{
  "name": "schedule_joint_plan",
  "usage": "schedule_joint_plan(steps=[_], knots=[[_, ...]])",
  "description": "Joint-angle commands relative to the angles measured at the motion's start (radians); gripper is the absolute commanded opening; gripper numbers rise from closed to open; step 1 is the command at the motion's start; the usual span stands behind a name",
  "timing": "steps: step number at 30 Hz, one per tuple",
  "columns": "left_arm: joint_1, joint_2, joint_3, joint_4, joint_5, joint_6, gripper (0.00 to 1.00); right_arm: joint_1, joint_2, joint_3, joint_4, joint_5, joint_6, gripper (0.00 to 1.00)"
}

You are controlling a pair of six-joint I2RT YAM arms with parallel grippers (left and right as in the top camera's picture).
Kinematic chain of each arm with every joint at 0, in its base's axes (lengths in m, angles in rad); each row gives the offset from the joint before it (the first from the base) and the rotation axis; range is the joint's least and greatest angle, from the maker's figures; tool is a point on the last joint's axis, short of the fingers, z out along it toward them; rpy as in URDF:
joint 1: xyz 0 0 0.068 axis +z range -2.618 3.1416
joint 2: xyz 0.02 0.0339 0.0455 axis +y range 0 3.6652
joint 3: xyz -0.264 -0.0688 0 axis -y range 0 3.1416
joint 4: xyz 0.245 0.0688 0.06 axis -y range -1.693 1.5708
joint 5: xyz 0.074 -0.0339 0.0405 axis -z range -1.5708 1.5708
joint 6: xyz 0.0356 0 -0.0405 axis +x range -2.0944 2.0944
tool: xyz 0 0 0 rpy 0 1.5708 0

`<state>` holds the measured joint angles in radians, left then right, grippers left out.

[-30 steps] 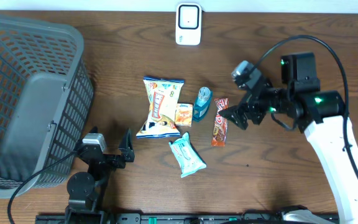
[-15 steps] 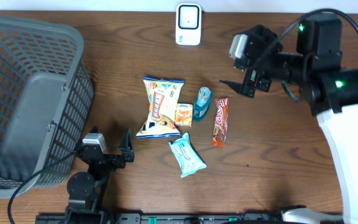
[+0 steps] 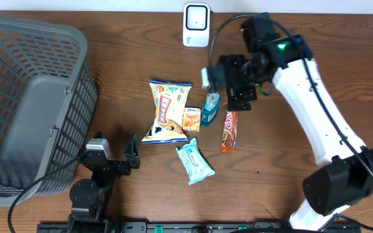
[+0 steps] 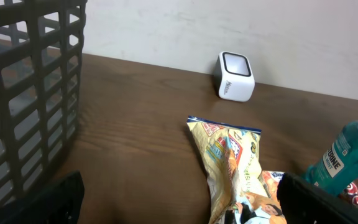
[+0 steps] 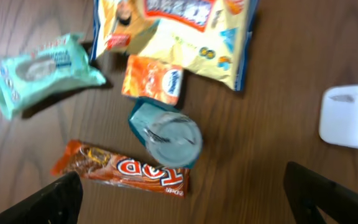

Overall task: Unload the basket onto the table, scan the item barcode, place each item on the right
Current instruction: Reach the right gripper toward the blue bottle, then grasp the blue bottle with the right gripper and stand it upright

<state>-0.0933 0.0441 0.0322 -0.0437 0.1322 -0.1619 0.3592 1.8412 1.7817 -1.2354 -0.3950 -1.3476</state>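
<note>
The right gripper (image 3: 227, 89) hangs with its jaws spread wide and nothing between them, over the cluster of goods in the middle of the bench (image 3: 290, 194). Almost straight below it stands the blue bottle (image 3: 210, 107), which is probably the item to be scanned. The bottle is upright, so its long axis points up at the gripper, and the right wrist view shows its cap end-on, roughly centred between the two fingers.

The neighbours crowd it. A small orange packet (image 3: 191, 119) sits just beside it on the left, and a candy bar (image 3: 229, 130) lies just beside it on the right, running near to far. A straight descent looks workable, though the fingers would have to clear both.

The white scanner (image 3: 196, 24) stands at the far edge, slightly left of the bottle.

The left gripper (image 3: 114, 156) is also wide open and empty, parked near the basket (image 3: 18, 77) at the near left. It is well apart from the bottle, so the right arm is clearly the nearer one.
</note>
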Motion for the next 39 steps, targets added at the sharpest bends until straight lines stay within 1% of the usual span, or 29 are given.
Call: schedule_joint_plan(steps=[1,10,16,25,30,33,35,37,39], knots=[[0.004,-0.001,-0.028,-0.014,0.006,-0.016,0.98,0.029,0.043,0.029,-0.013,0.081,-0.068,0.96],[0.004,-0.001,-0.028,-0.014,0.006,-0.016,0.98,0.042,0.098,0.029,-0.005,0.081,-0.091,0.96],[0.004,-0.001,-0.028,-0.014,0.006,-0.016,0.98,0.089,0.154,0.029,0.004,0.079,-0.091,0.95],[0.004,-0.001,-0.028,-0.014,0.006,-0.016,0.98,0.094,0.206,0.029,0.023,0.102,-0.089,0.87],[0.004,-0.001,-0.028,-0.014,0.006,-0.016,0.98,0.094,0.206,0.029,0.009,0.113,-0.065,0.80],[0.004,-0.001,-0.028,-0.014,0.006,-0.016,0.98,0.094,0.206,0.029,0.010,0.111,-0.063,0.68],[0.004,-0.001,-0.028,-0.014,0.006,-0.016,0.98,0.094,0.206,0.029,0.013,0.105,-0.049,0.44],[0.004,-0.001,-0.028,-0.014,0.006,-0.016,0.98,0.094,0.206,0.029,0.025,0.106,0.001,0.31],[0.004,-0.001,-0.028,-0.014,0.006,-0.016,0.98,0.094,0.206,0.029,0.032,0.105,0.045,0.25]])
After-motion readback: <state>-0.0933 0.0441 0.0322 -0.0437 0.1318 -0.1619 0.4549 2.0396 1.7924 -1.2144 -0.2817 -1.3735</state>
